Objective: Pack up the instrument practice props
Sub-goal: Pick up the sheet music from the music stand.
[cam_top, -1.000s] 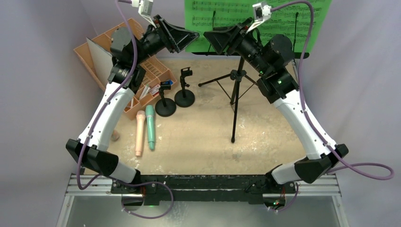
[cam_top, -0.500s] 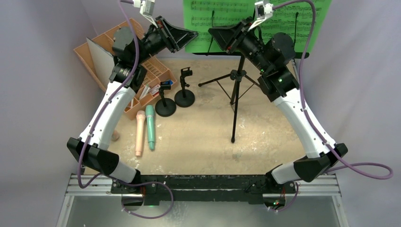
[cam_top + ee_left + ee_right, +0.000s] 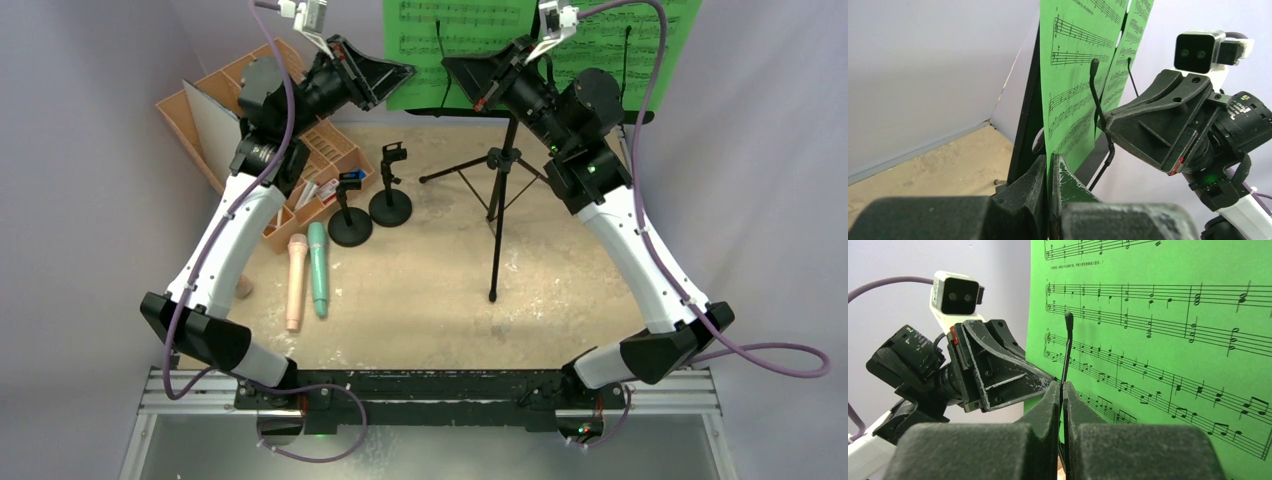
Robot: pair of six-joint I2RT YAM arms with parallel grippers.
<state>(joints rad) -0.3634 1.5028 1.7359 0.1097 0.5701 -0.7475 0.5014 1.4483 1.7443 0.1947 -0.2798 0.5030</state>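
Note:
The black tripod (image 3: 497, 200) stands mid-table, its music desk (image 3: 1028, 110) holding green sheet-music pages (image 3: 590, 40) at the back. My left gripper (image 3: 1049, 159) is shut on the left page's left edge. My right gripper (image 3: 1061, 386) faces it, shut on a thin black page-holder wire (image 3: 1067, 345) in front of the green page (image 3: 1158, 340). In the top view both grippers, left (image 3: 410, 72) and right (image 3: 447, 66), nearly meet tip to tip. A pink microphone (image 3: 296, 280) and a teal microphone (image 3: 318, 268) lie side by side at the left. Two clip poles (image 3: 349, 215) (image 3: 391, 190) stand upright beside them.
An orange slotted rack (image 3: 215, 85) with a grey binder (image 3: 212, 125) sits at the back left under my left arm. The tripod's legs (image 3: 455, 170) spread across the table's middle. Grey walls close the back and sides.
Both grippers went from open to shut, the left on the page edge, the right on the holder wire. Both arms moved only a little.

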